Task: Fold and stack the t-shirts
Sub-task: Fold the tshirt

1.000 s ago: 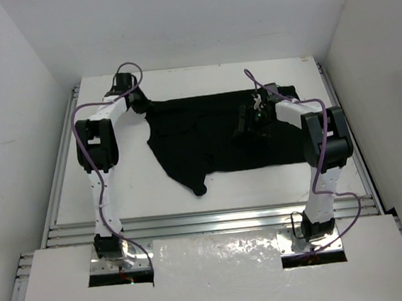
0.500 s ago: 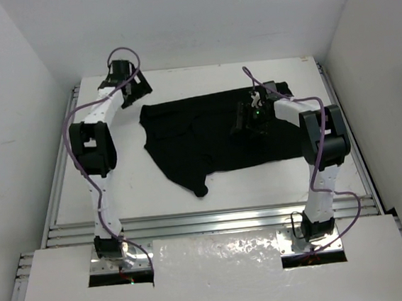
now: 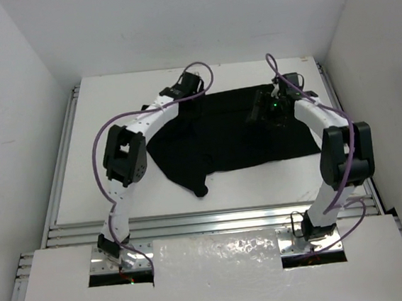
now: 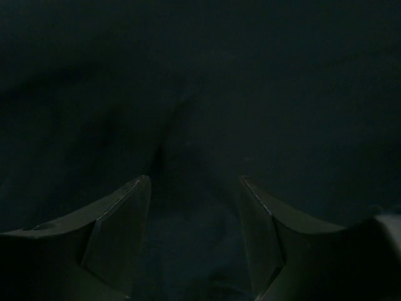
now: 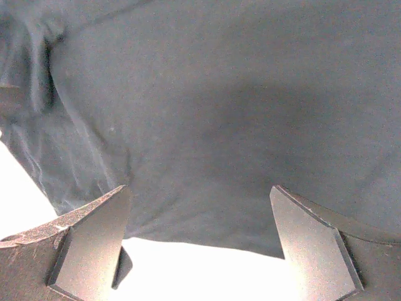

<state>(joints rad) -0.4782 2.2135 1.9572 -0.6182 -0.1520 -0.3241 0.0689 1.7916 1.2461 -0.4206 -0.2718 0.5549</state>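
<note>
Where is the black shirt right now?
In the top view the black t-shirt lies partly folded on the white table, toward its far side, with the left gripper over its far-left edge and the right gripper over its right part.

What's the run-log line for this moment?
garment: plain black soft-fabric t-shirt, partly folded on white table | left claw: open above shirt | right claw: open above shirt's edge

T-shirt (image 3: 228, 137), black, short-sleeved: 1.
Counter (image 3: 261, 184), white: 1.
Robot arms: 2, being the left arm (image 3: 125, 158) and the right arm (image 3: 347, 154).
End effectors: 2, being the left end effector (image 4: 195, 207) and the right end effector (image 5: 200, 219); fingers (image 4: 119, 219), 2 on each.
Purple cables (image 3: 96, 146): 2, one per arm.
</note>
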